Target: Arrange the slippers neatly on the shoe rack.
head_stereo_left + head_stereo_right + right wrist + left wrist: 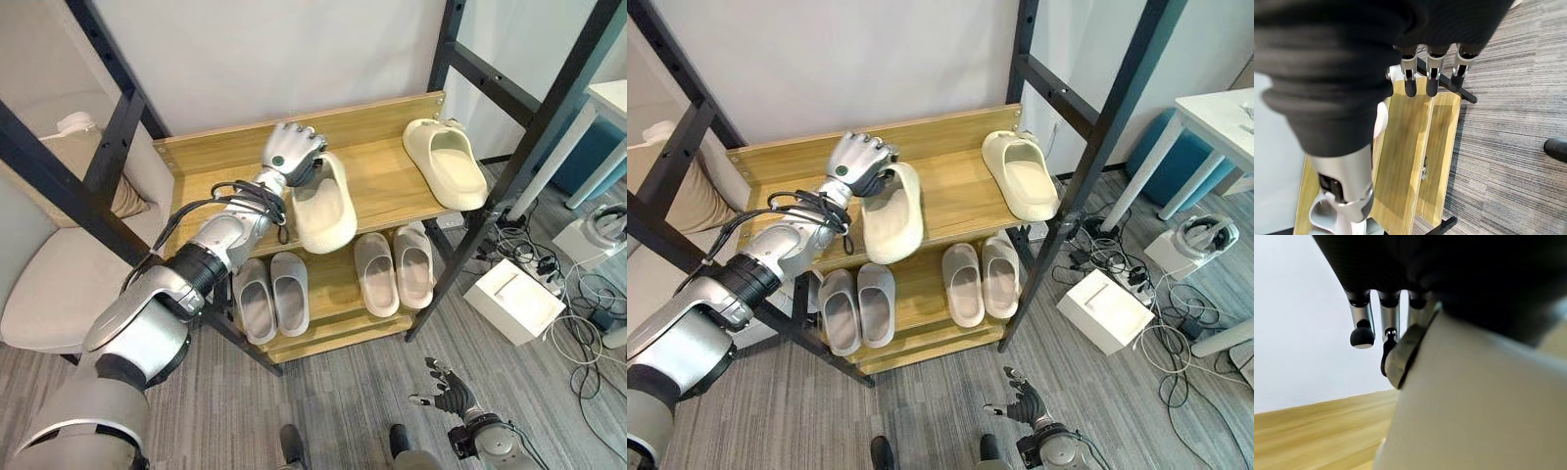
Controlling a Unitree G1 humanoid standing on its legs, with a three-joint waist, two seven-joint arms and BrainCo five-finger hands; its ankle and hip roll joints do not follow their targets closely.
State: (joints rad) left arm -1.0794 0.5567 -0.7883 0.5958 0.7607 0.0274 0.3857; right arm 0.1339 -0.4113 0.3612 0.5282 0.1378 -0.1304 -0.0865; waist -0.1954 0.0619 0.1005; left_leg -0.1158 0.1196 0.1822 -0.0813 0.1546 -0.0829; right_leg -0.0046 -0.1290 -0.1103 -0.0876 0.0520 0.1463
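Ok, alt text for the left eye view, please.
The left hand grips a cream slipper on the shoe rack's top shelf; its mate lies right. Two grey pairs sit below.

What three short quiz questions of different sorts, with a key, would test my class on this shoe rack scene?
1. True or false: the left hand is shut on a cream slipper on the top shelf.
2. How many grey slippers lie on the lower shelf? A two, B four, C six.
3. Fill in: the right hand hangs low over the ____.

Key: 1 true; 2 B; 3 floor. The other cream slipper lies at the shelf's right end.
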